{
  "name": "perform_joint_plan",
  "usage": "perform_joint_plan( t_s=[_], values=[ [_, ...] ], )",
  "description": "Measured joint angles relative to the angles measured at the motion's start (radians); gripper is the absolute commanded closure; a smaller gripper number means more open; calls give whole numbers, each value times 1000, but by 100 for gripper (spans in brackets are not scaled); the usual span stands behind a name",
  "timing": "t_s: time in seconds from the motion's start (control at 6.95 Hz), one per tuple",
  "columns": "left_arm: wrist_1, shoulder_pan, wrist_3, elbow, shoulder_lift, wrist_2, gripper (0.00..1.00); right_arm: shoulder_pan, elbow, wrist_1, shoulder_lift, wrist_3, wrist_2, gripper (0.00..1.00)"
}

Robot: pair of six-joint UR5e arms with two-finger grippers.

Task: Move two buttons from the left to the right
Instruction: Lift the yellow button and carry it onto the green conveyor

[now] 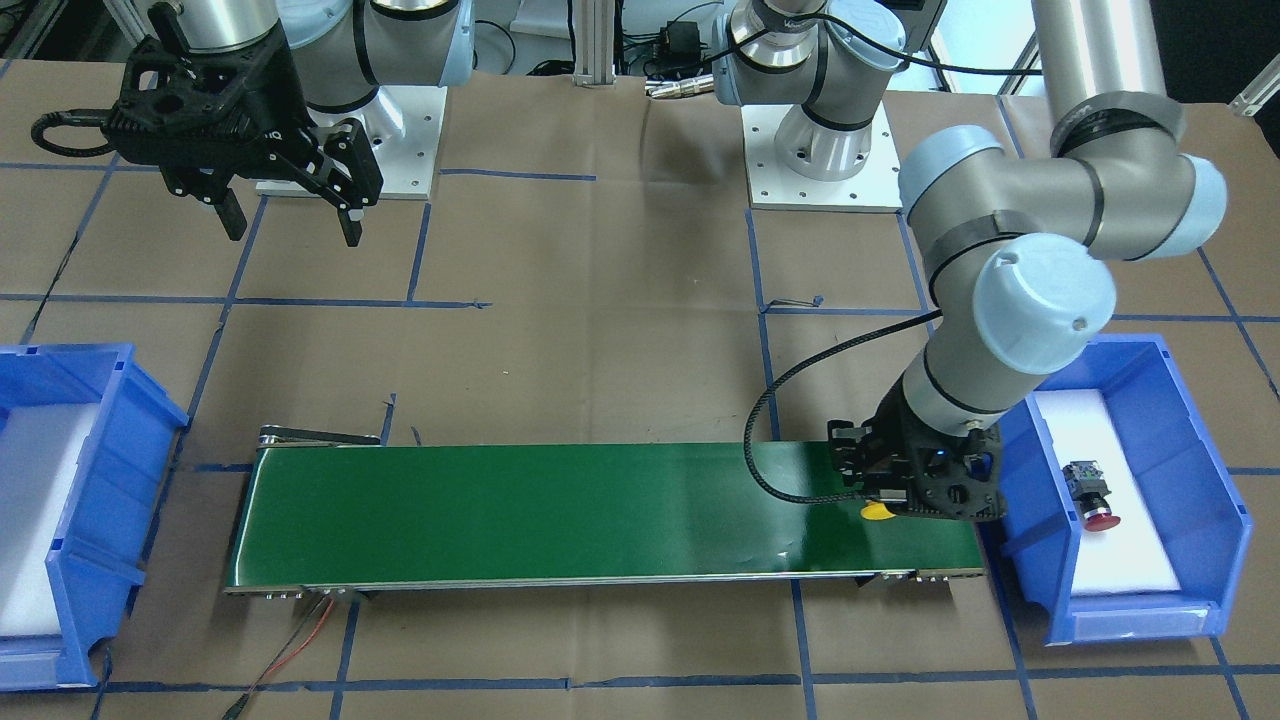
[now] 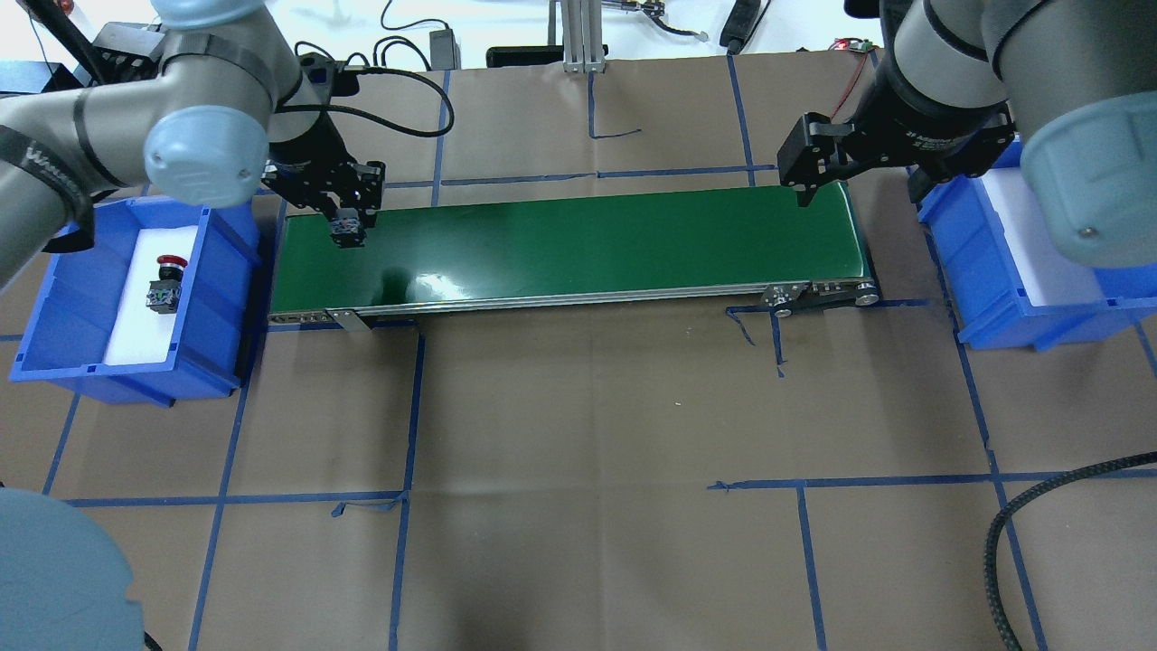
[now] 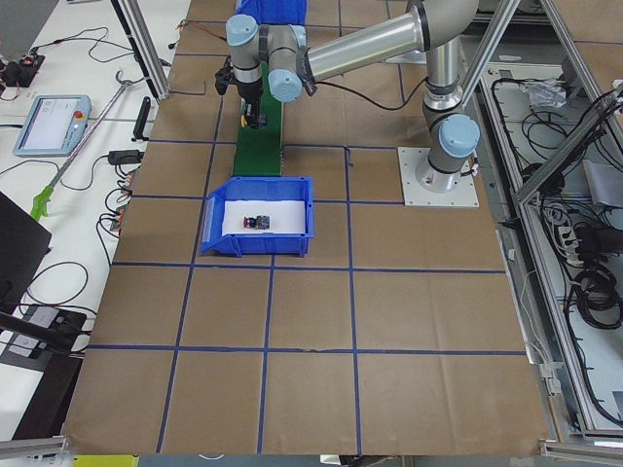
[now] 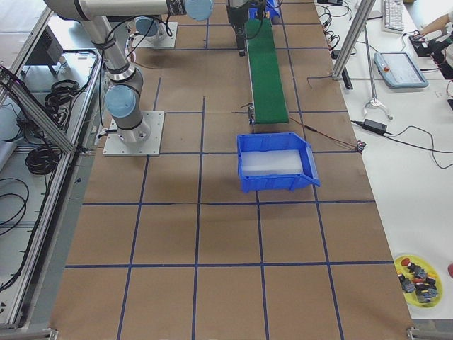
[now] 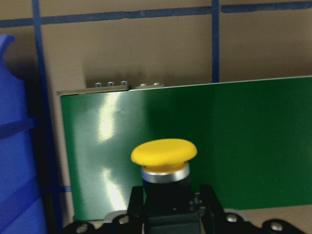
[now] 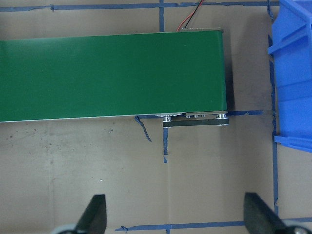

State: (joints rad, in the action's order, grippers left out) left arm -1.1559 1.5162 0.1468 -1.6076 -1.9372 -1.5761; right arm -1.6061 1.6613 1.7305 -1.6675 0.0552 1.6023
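Note:
My left gripper [image 2: 348, 228] is shut on the yellow-capped button [image 5: 164, 155], gripping its black body with the cap pointing away from the wrist. It holds the button over the left end of the green conveyor belt [image 2: 587, 244]. Only the yellow cap [image 1: 877, 511] peeks out under the gripper [image 1: 905, 500] in the front view. The red-capped button [image 2: 166, 280] lies on white foam in the left blue bin [image 2: 54, 307], also seen from the front [image 1: 1092, 495]. My right gripper [image 1: 292, 225] is open and empty, hovering by the belt's right end [image 6: 176, 219].
The right blue bin [image 2: 994, 289] with a white foam liner stands beyond the belt's right end. A red and black wire [image 1: 300, 640] runs from the belt's motor end. A yellow plate [image 4: 417, 276] with several spare buttons sits far off on the side.

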Motion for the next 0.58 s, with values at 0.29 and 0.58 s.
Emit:
perform_joint_plan(
  t_s=[0.29, 0.58],
  values=[
    [139, 17, 9, -82, -30, -1, 76, 0, 2, 1, 0, 1, 0, 0],
    [194, 18, 25, -116, -37, 1, 3, 0, 2, 1, 0, 4, -1, 0]
  ],
)
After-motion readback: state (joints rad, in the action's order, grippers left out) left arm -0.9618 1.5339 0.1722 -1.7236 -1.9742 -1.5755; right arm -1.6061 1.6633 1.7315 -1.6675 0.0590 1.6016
